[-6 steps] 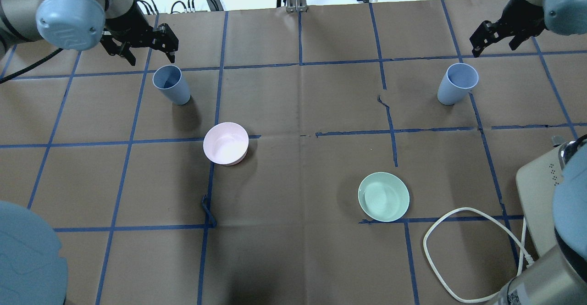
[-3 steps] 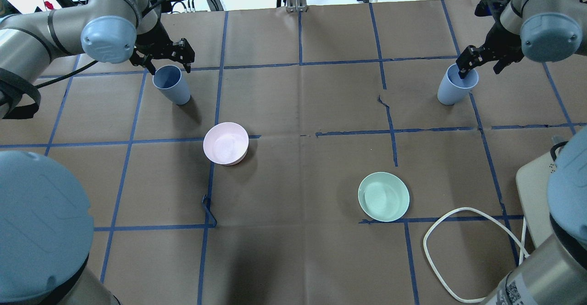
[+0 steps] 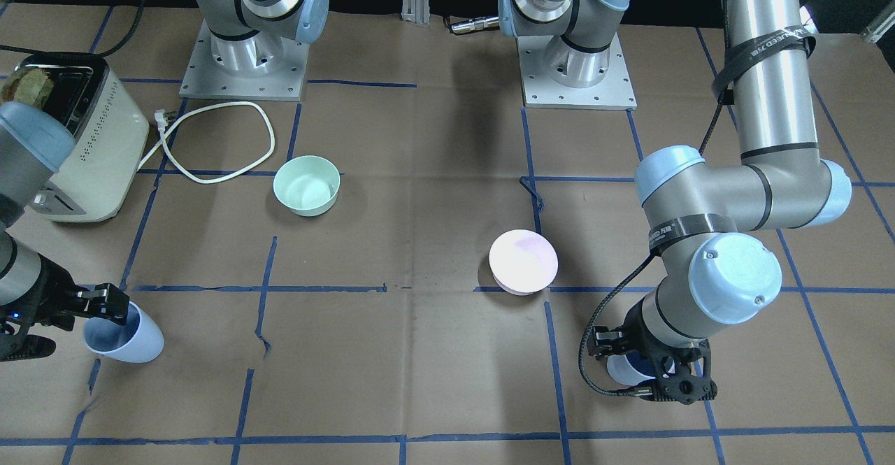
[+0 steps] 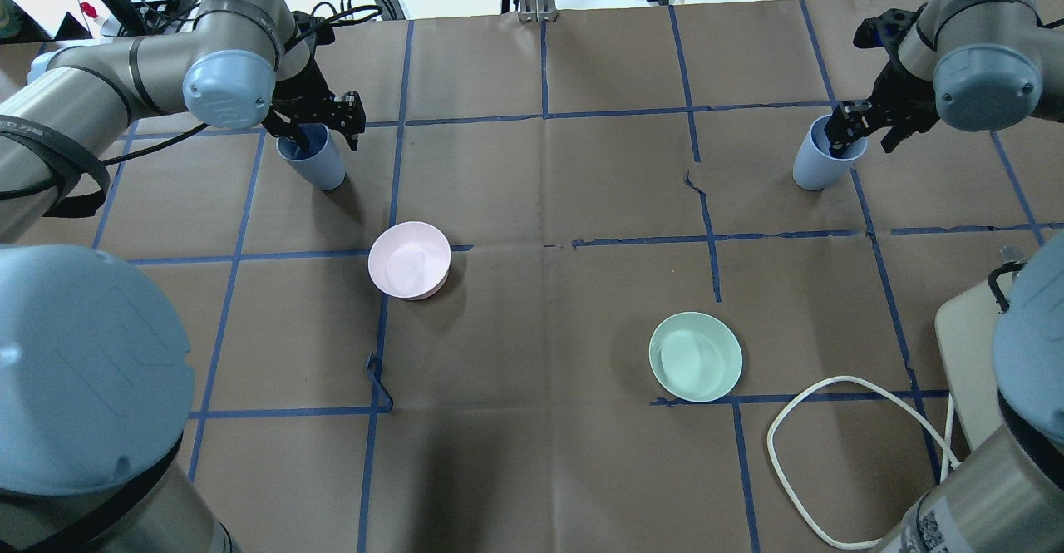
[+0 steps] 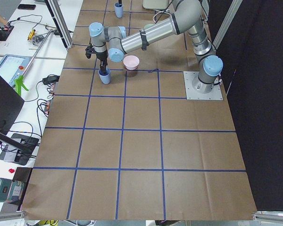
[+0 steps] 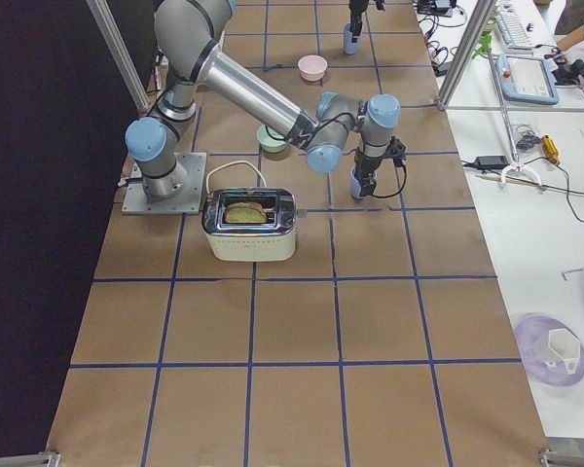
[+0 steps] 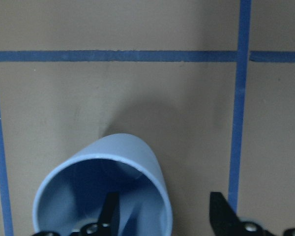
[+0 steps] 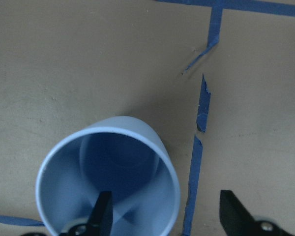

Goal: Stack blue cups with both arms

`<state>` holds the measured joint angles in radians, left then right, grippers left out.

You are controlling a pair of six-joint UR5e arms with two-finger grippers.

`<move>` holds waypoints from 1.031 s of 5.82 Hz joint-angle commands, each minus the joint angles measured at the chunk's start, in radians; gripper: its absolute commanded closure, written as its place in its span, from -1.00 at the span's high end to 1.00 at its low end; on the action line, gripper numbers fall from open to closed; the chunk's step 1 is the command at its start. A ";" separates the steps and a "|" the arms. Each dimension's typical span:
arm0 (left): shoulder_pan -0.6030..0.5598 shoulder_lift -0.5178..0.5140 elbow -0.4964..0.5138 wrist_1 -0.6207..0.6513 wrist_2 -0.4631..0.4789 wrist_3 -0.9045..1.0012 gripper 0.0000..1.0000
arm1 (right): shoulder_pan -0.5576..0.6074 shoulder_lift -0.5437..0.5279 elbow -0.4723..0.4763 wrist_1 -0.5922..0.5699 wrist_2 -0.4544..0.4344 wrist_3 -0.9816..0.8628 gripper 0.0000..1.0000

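Observation:
Two pale blue cups stand upright on the brown table. The left cup [image 4: 314, 162] is at the far left and the right cup [image 4: 815, 162] at the far right. My left gripper [image 4: 314, 125] is open and straddles the left cup's rim. In the left wrist view one finger [image 7: 108, 212] is inside the cup [image 7: 123, 157] and the other [image 7: 221, 216] is outside. My right gripper [image 4: 860, 127] is open and straddles the right cup's rim the same way. In the right wrist view one finger [image 8: 103, 214] is inside the cup [image 8: 118, 142] and the other [image 8: 233, 211] is outside.
A pale pink bowl [image 4: 409, 259] sits left of centre and a mint-green bowl [image 4: 695, 356] right of centre. A cream toaster [image 3: 77, 143] stands by the right arm's base, with a white cable [image 4: 831, 420] looped on the table. Blue tape lines grid the table.
Both arms have come down from behind the cups. Each open gripper has lowered onto its cup's rim, one finger going inside. The cups have not moved.

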<state>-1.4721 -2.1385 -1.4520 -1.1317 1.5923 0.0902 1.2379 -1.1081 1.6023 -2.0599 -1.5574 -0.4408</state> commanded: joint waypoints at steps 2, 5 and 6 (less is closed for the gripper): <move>-0.002 0.005 0.004 0.000 0.003 0.010 -1.00 | 0.000 -0.006 -0.010 0.000 0.007 0.005 -0.87; -0.167 0.066 0.054 -0.014 0.006 -0.067 -0.99 | 0.008 -0.091 -0.135 0.135 -0.001 0.023 -0.84; -0.257 0.037 0.106 -0.019 0.011 -0.187 -0.99 | 0.018 -0.146 -0.224 0.317 -0.001 0.131 -0.83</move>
<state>-1.6461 -2.0864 -1.3900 -1.1468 1.5985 -0.0068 1.2477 -1.2058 1.4545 -1.8874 -1.5582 -0.3829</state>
